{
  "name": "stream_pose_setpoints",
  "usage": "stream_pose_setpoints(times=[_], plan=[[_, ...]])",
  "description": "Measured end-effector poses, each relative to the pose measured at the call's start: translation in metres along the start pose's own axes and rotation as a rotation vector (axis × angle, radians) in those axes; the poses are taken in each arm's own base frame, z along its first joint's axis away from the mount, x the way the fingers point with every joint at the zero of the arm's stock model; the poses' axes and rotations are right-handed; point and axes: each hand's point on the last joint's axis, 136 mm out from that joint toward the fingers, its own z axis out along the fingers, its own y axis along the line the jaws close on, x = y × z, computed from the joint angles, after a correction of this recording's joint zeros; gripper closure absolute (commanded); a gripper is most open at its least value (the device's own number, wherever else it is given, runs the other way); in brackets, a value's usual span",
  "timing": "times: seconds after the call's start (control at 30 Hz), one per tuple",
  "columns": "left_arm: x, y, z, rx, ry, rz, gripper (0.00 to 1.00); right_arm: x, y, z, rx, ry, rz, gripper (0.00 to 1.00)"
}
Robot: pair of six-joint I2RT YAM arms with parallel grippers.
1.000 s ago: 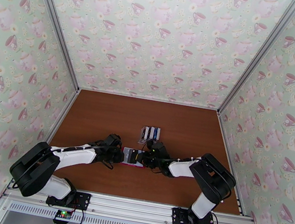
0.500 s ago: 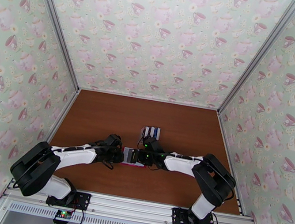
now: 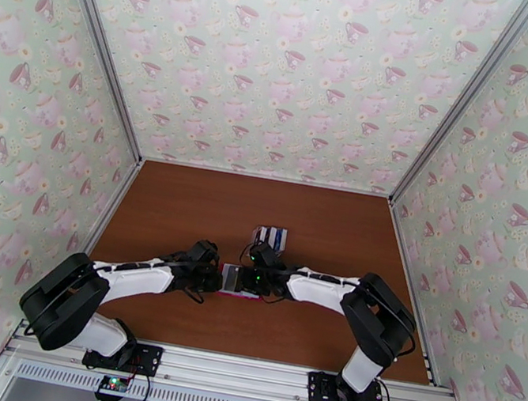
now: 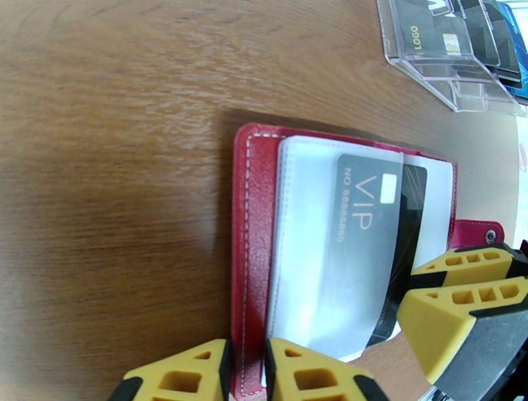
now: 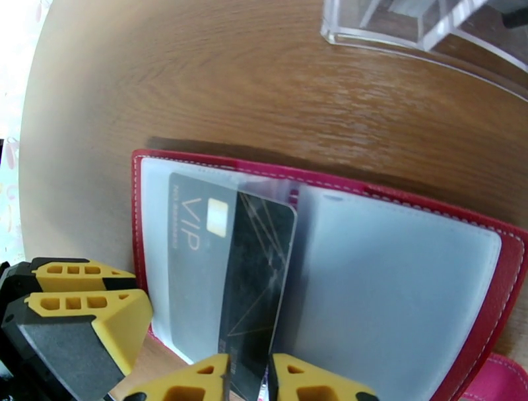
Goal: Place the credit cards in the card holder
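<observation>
Entry: the red card holder [image 4: 254, 217] lies open and flat on the brown surface [image 4: 112, 165], about mid-surface in the top view. It sits on the near side of the clear slotted stand [image 4: 455, 72], with a strip of bare wood between the 2. Your left hand [image 4: 245, 361] is closed on the holder's edge, the red stitched cover pinched between its 2 yellow fingers. Your right hand [image 5: 249, 370] is closed on 1 black VIP card [image 5: 224, 264], gripping it by a short end. The card lies on the holder's translucent pockets. The half with the VIP lettering and gold chip looks grey under a sleeve, and the other half is bare and dark. The snap tab [image 4: 476, 232] sticks out on the side where your right hand sits. Your 2 hands reach in from opposite sides and sit close together over the holder. Other cards [image 4: 429, 36] stand in the stand, a black one marked LOGO foremost.
</observation>
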Motion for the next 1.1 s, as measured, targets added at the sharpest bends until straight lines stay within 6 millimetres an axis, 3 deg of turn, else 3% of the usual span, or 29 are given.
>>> stream_pose_setpoints(times=[0.2,1.1], plan=[[0.000,-0.002,0.001,0.007,0.003,0.001,0.70,-0.003,0.008,0.000,-0.011,-0.004,-0.012,0.76],[-0.001,-0.006,0.001,0.015,0.015,0.006,0.66,0.001,0.013,0.015,-0.004,0.020,-0.025,0.74]])
